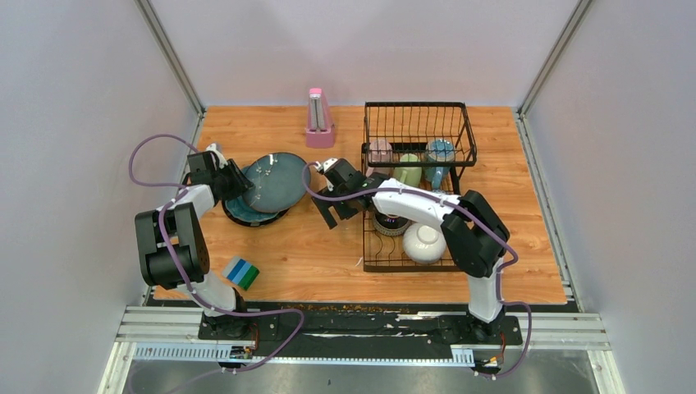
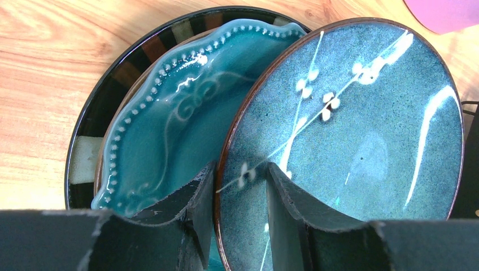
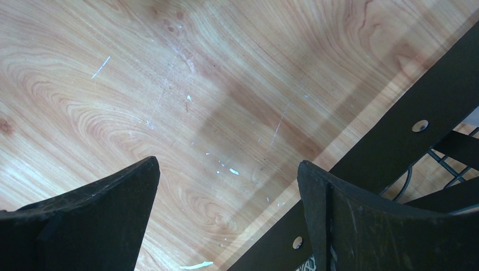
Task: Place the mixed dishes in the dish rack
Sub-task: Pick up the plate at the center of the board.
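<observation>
My left gripper (image 1: 236,182) is part open around the rim of a blue-grey white-flecked plate (image 1: 275,180), resting tilted on a stack. In the left wrist view the plate (image 2: 361,130) lies tilted with its rim between my fingers (image 2: 192,195). Under it lie a teal beaded-rim plate (image 2: 169,113) and a dark striped plate (image 2: 90,113). The black wire dish rack (image 1: 460,131) stands at the right and holds a white bowl (image 1: 424,242), a patterned bowl (image 1: 392,223), a pink-white mug (image 1: 380,150), a pale green mug (image 1: 408,170) and a blue-patterned mug (image 1: 440,150). My right gripper (image 1: 332,203) is open and empty over bare wood beside the rack's left side (image 3: 406,130).
A pink metronome (image 1: 318,119) stands at the back of the wooden table (image 1: 312,254). A small blue-green striped block (image 1: 242,273) lies near the left arm's base. Grey walls close in the table on three sides.
</observation>
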Tool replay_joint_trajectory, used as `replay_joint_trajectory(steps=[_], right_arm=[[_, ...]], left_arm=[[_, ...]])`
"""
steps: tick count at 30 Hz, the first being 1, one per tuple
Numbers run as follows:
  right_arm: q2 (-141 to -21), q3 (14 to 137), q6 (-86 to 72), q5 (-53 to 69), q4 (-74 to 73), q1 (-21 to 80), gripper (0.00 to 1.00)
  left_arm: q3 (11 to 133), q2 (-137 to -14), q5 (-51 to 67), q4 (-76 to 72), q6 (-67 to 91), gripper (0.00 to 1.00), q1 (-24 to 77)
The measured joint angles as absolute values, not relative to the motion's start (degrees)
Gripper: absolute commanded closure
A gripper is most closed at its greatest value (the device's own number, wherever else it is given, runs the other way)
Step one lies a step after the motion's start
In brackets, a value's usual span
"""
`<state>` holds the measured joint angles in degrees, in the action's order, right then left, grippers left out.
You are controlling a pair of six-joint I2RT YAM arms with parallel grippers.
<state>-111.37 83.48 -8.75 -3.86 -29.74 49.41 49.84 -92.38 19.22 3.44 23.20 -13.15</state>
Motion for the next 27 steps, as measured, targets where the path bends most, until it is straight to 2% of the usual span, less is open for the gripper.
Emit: replay_joint_trajectory(steps=[4, 10, 19, 27], right_arm=[[-112.22, 87.81, -9.54, -2.87, -34.98, 48.73, 0.07], [-116.60, 102.87, -11.53, 0.58, -38.22, 47.75, 0.08], [-130.61, 125.43, -15.16, 2.13, -39.05, 47.16, 0.04], [-139.55, 134.32, -18.20, 3.90, -40.60, 44.75, 0.05]], left_arm=[[49.91, -92.38, 19.16, 3.64, 23.20, 0.57, -13.13], [49.91, -92.38, 19.16, 3.66, 23.20, 0.57, -13.13], [49.91, -92.38, 19.16, 3.62, 23.22, 0.57, -13.13], [49.76, -92.38, 19.18, 3.38, 23.27, 0.57, -13.15]])
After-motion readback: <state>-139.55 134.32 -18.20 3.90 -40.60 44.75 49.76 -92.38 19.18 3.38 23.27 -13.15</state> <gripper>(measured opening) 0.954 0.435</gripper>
